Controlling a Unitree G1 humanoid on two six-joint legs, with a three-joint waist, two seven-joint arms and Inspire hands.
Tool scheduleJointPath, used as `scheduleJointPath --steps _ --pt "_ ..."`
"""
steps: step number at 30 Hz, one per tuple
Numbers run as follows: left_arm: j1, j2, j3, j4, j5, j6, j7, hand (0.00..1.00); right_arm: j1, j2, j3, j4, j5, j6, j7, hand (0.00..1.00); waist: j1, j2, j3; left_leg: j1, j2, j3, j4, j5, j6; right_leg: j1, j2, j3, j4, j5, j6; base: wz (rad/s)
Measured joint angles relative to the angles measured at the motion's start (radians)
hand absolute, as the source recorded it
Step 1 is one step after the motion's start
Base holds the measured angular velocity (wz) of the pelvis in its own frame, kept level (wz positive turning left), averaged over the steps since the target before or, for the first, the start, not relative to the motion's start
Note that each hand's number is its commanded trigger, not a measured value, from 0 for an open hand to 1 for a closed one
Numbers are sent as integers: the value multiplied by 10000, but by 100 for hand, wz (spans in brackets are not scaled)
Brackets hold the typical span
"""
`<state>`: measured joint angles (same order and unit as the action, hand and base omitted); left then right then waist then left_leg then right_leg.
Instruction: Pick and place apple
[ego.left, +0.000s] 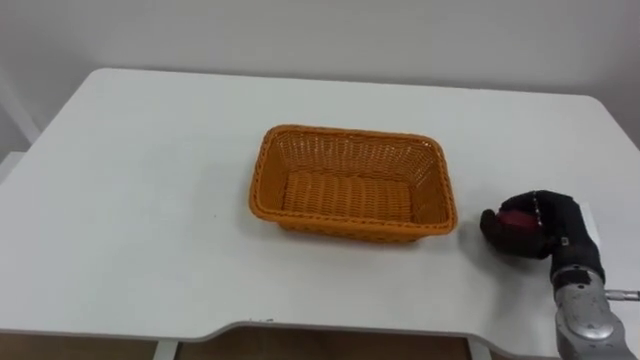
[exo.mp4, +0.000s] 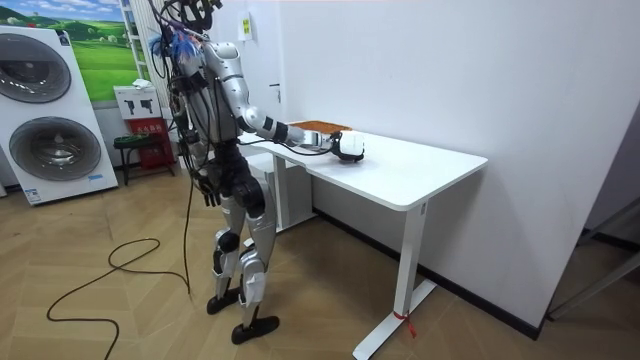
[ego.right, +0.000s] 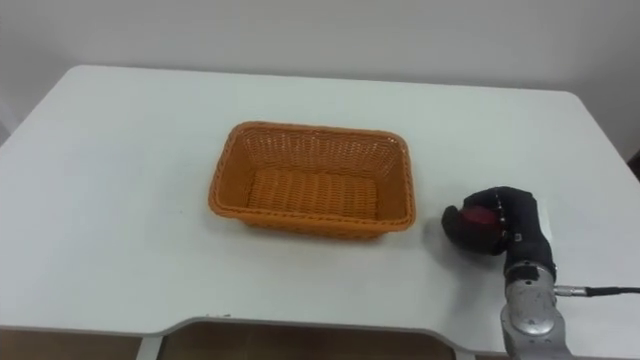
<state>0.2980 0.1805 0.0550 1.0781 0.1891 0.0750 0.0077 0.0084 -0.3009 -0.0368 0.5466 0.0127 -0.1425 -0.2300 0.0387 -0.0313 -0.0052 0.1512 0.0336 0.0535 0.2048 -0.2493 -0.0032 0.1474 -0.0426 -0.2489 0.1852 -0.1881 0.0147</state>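
Right hand (ego.left: 556, 226), fingers curled round the red apple (ego.left: 514, 222) on the white table (ego.left: 150, 200) just right of the orange basket (ego.left: 262, 188), should firm its hold, lift above the rim, then carry leftward over the basket's middle.

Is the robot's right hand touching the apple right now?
Touching. In the left eye view the right hand has its fingers curled round the red apple, to the right of the basket.

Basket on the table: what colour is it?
The basket is orange, in a woven pattern; the right eye view shows it best.
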Motion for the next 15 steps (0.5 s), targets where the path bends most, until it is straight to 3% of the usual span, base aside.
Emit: scheduleJointPath --steps 15 --pt "-14 -23 4 23 -9 -33 23 0 5 43 52 -300 189 54 -200 100 -14 20 48 -3 -1 141 -22 0 1 -70 13 150 -8 -8 13 -2"
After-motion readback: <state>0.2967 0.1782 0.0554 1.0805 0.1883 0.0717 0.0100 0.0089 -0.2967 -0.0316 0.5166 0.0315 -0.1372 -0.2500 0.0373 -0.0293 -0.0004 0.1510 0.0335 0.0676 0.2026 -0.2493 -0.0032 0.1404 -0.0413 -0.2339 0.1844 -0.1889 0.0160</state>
